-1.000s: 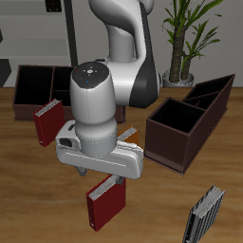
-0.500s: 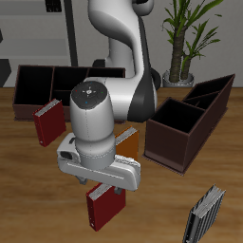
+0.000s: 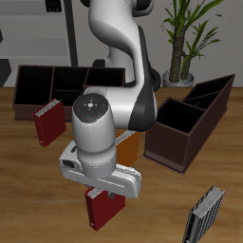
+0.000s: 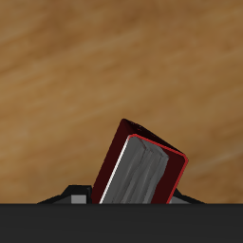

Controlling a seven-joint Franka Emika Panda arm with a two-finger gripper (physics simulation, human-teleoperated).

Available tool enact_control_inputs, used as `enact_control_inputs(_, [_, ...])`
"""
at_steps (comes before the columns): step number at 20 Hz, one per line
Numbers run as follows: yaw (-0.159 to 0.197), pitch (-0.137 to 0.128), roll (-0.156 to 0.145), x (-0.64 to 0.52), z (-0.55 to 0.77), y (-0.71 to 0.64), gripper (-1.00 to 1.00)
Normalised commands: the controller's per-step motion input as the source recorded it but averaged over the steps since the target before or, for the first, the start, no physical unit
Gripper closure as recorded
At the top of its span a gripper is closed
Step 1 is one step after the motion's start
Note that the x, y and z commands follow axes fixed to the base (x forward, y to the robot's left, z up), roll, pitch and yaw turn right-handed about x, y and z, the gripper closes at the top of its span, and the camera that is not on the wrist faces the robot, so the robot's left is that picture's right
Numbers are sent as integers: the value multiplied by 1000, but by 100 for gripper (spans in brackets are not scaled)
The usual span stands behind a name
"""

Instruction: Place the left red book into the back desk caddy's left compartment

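Lower now, my gripper sits over the dark red hardcover book near the table's front edge; its opening I cannot tell.

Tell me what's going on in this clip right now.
A simulated Franka arm has its end effector down over a red book standing upright near the table's front edge. The wrist view shows that book close up, between the fingers, but whether they have closed on it cannot be told. A second red book stands farther back, beside the long desk caddy, and an orange book is partly hidden behind the arm. Nothing is visible in the caddy's bays.
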Motion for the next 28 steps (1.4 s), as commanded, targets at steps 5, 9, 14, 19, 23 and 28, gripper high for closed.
enact_control_inputs(5, [24, -29, 3, -73, 218, 3, 100])
enact_control_inputs(9, [9, -39, 5, -158, 372, 32, 100])
enact_control_inputs(14, [45, -39, 5, -269, 442, 41, 100])
enact_control_inputs(19, [49, -46, -8, -447, 645, -115, 100])
enact_control_inputs(23, [71, -52, 8, -554, 694, -48, 100])
enact_control_inputs(28, [56, -39, 13, -651, 694, -38, 100])
